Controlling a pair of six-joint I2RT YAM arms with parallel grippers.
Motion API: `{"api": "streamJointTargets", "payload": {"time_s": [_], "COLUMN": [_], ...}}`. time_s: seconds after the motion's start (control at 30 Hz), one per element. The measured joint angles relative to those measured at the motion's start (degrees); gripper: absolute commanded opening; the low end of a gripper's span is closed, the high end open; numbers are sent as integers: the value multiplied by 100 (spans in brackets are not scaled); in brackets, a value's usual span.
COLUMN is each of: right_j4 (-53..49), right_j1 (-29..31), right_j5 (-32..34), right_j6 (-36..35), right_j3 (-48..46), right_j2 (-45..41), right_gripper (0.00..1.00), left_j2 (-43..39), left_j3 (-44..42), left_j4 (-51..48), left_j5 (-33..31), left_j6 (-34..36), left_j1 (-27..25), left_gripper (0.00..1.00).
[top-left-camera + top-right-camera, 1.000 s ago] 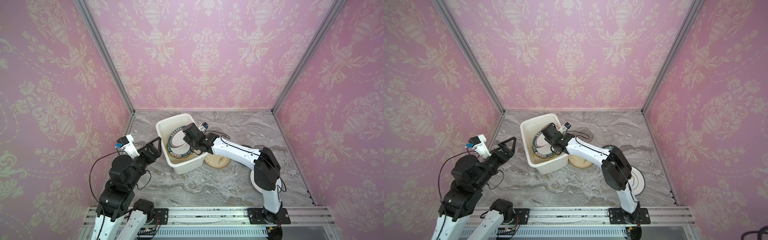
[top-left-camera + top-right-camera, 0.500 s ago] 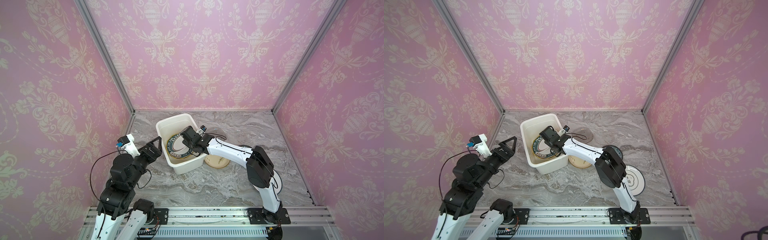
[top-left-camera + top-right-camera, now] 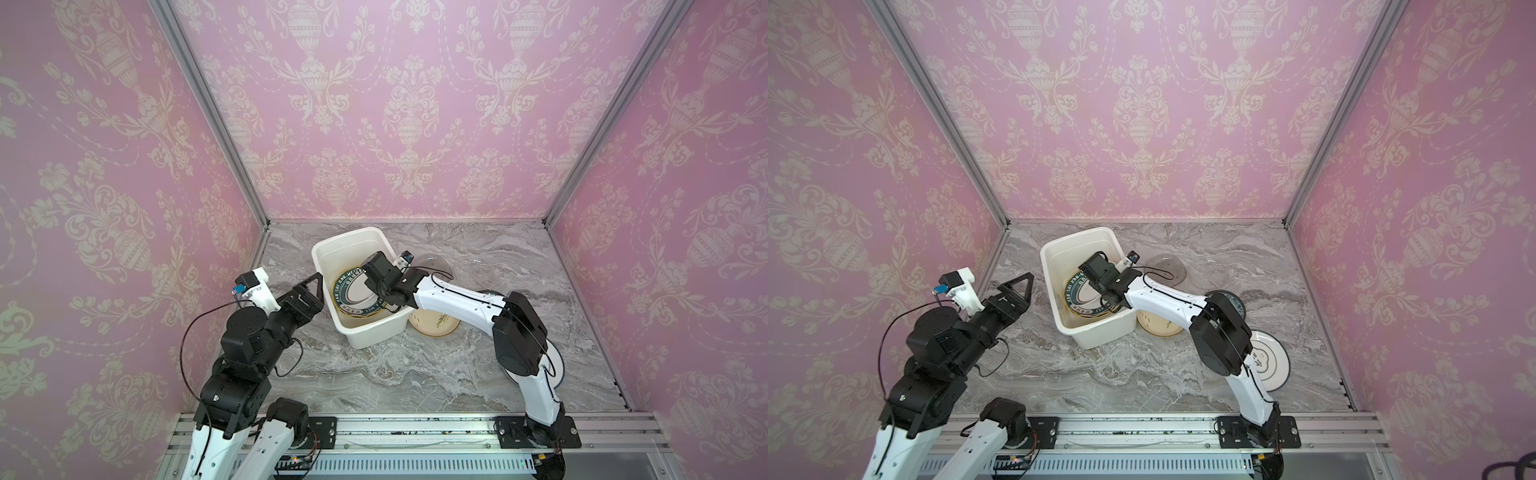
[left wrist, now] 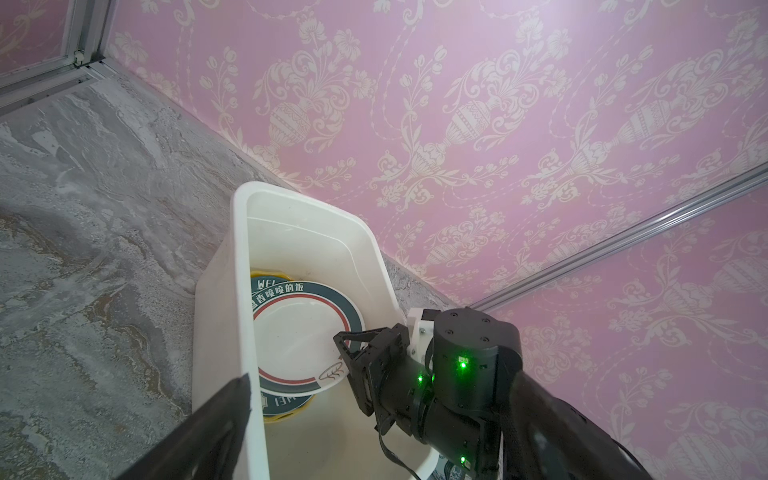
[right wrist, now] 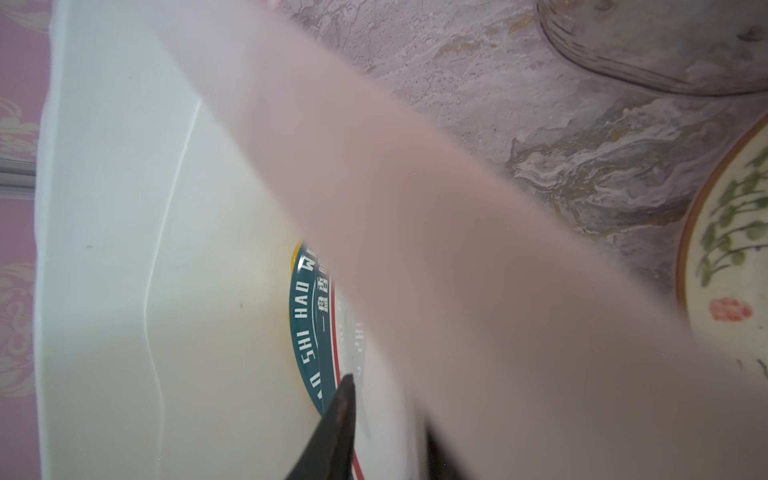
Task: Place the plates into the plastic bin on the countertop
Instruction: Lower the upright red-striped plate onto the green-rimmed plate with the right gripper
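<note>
The white plastic bin stands on the marble countertop. Inside it a white plate with a dark teal lettered rim leans on another teal-rimmed plate and a yellow one. My right gripper reaches into the bin, open, its jaws either side of that plate's rim. My left gripper hovers wide open and empty just left of the bin.
Right of the bin lie a cream plate with green sprigs, two glass plates, a blue-patterned plate half under the right arm, and a white dark-rimmed plate. Pink walls enclose three sides.
My right gripper has sunk deeper into the bin with the teal-rimmed plate and its jaws have parted. The left arm has barely moved.
</note>
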Motion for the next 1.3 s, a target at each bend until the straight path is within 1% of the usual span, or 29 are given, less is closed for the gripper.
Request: {"api": "streamJointTargets", "payload": {"time_s": [0.07,0.2,0.57,0.8,0.93,1.03,1.2,1.3], "right_j4": [-28,-205,-791,-1147,-1250,-1386,-1696,-1956], "right_j1": [0,0,0,0,0,4,46,52], "right_j5": [-11,-92,-260,-339,-356,-531,-765,-811], "right_j6": [-9,-92,-649,-879,-999,-1073,-1169,-1231], "right_j3": [13,129,852,1386,1484,1510,1563,1749], "right_j2": [0,33,461,782,839,876,1128,1287], "right_gripper": [46,52,64,72,78,81,91,94], "left_j2": [0,0,0,0,0,2,4,13], "left_j3": [0,-2,-66,-66,-66,-66,-66,-66], "left_j4": [-13,-33,-28,-28,-31,-31,-28,-28], "left_j5": [-9,-22,-37,-37,-39,-39,-39,-39], "left_j6": [0,0,0,0,0,0,-2,0], "left_j1": [0,0,0,0,0,0,0,0], "left_gripper": [99,99,99,99,99,99,99,99]}}
